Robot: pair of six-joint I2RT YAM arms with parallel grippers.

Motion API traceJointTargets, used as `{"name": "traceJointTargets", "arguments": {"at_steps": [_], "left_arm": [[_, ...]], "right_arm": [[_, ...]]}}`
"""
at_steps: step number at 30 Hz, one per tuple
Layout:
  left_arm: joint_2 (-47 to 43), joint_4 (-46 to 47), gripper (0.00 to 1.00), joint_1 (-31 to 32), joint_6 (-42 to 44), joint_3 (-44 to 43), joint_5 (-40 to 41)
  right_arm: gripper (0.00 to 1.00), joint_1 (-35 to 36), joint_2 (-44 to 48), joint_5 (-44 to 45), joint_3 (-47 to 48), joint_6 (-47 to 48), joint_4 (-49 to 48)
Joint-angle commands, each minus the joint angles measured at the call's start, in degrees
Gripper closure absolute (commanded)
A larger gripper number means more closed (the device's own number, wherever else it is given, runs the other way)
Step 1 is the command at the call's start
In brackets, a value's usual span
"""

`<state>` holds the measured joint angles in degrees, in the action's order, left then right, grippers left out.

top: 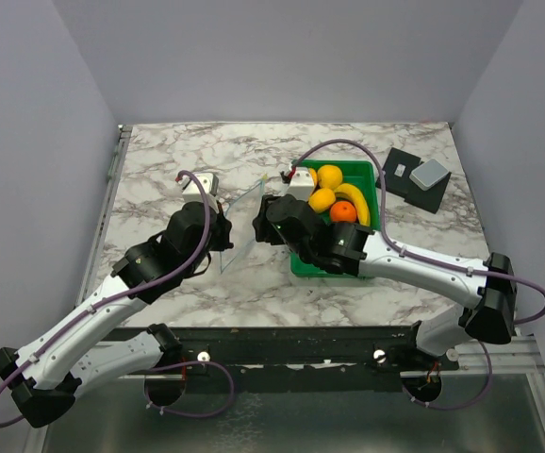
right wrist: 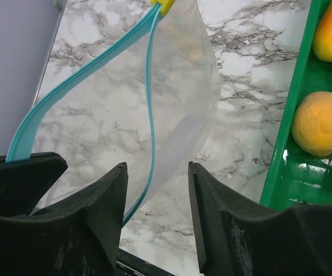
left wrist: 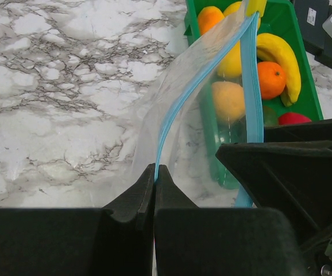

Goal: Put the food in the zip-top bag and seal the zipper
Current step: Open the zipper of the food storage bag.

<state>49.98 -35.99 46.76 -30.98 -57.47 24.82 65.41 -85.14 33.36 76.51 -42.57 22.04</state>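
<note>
We held the left gripper pressed shut on one lip of the zipper, keeping the bag upright over the bench so that its mouth gaped. The right gripper stood spread astride the other lip, not yet pinching. The fruit lay in the green tray just beside.

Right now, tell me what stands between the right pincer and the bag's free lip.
Nothing visible: that blue zipper lip runs between the open fingers of the right pincer. The left pincer pinches the other lip.
</note>
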Motion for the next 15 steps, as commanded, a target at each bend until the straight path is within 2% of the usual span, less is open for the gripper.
{"name": "traceJointTargets", "arguments": {"at_steps": [1,3,5,6,8,9,15], "left_arm": [[-0.97,1.44,1.0,0.28,-0.57,0.76,0.89],[-1.22,1.45,1.0,0.26,-0.49,0.93,1.14],[-1.37,1.36,1.0,0.34,-0.02,1.19,1.83],[-1.44,1.36,1.0,0.24,0.22,1.29,2.3],[-1.55,1.14,1.0,0.27,0.88,1.42,3.66],[-1.49,1.06,1.0,0.29,1.23,1.4,4.71],[-0.27,0.03,1.0,0.3,3.99,-0.11,11.66]], "right_arm": [[0.51,-0.54,-1.94,1.62,1.59,-1.09,0.02],[0.54,-0.69,-2.52,1.77,1.91,-0.35,0.02],[0.64,-0.95,-2.62,1.74,1.94,0.03,-0.08],[0.72,-1.05,-2.59,1.56,1.85,0.29,-0.39],[0.94,-1.34,-2.37,1.08,1.44,1.08,-0.9],[0.99,-1.6,-2.2,0.69,1.3,1.19,-1.03],[0.99,-4.01,-0.38,-2.28,-0.97,4.24,-2.54]]}}
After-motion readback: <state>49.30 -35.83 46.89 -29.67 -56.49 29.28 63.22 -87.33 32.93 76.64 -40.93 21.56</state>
